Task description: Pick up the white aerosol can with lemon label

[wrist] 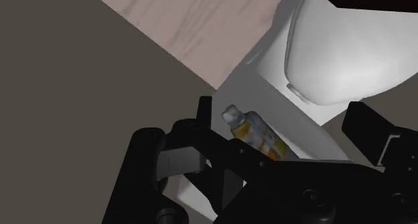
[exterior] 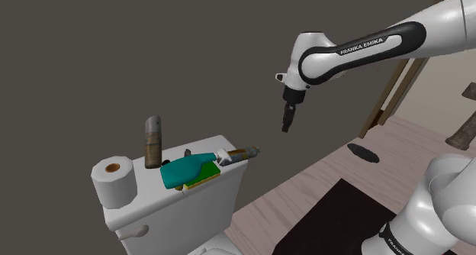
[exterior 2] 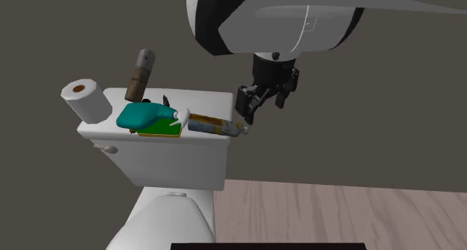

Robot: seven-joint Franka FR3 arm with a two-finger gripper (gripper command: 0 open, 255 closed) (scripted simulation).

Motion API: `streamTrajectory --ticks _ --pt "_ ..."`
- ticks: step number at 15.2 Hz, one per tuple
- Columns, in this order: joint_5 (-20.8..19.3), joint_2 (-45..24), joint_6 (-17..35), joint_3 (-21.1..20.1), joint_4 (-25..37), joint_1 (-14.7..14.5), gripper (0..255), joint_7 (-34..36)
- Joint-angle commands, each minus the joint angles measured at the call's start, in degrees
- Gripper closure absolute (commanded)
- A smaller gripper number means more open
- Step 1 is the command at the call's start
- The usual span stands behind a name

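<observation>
The aerosol can point(exterior: 242, 151) lies on its side at the end of the toilet's tank lid point(exterior 2: 209, 100) toward the shoulder view's right, and its tip pokes just past the lid's edge. That is what worries me. It is a round body lying flat right at a drop, so a finger that lands on it off-centre could set it rolling and send it to the wooden floor point(exterior 2: 337, 211). If the fingers close along its length instead of across it, I would expect it to squirt out of the pinch. The other end sits just beside the white cap of a teal bottle point(exterior: 187, 169), which rests on a green and yellow sponge point(exterior: 200, 179). A wide approach could shove that pair as well.

The can is slim. The wrist view shows a pale, greyish-white top and a yellow-patterned label, and from farther off it looks a dull brownish yellow.

The gripper point(exterior: 287, 125) hangs in the air above the can, off to the shoulder view's right and well apart from it. Its fingers are spread and hold nothing. Farther toward the shoulder view's left stand an upright brown canister point(exterior: 153, 143) and a toilet paper roll point(exterior: 114, 181), both clear of the reach.
</observation>
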State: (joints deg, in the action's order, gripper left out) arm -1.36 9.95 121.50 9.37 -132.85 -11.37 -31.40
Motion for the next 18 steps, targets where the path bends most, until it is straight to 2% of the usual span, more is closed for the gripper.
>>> streamTrajectory --ticks 1,8,14,18 --pt "1.7 -4.5 1.9 0.2 2.3 -1.0 0 -4.8" --pt "7.5 -18.4 6.0 -2.0 10.5 -3.0 0 -19.5" --pt "10.5 -29.1 7.5 -5.9 18.2 -3.7 0 -30.1" --pt "10.9 -31.3 9.4 -6.3 18.3 -3.6 0 -31.1"
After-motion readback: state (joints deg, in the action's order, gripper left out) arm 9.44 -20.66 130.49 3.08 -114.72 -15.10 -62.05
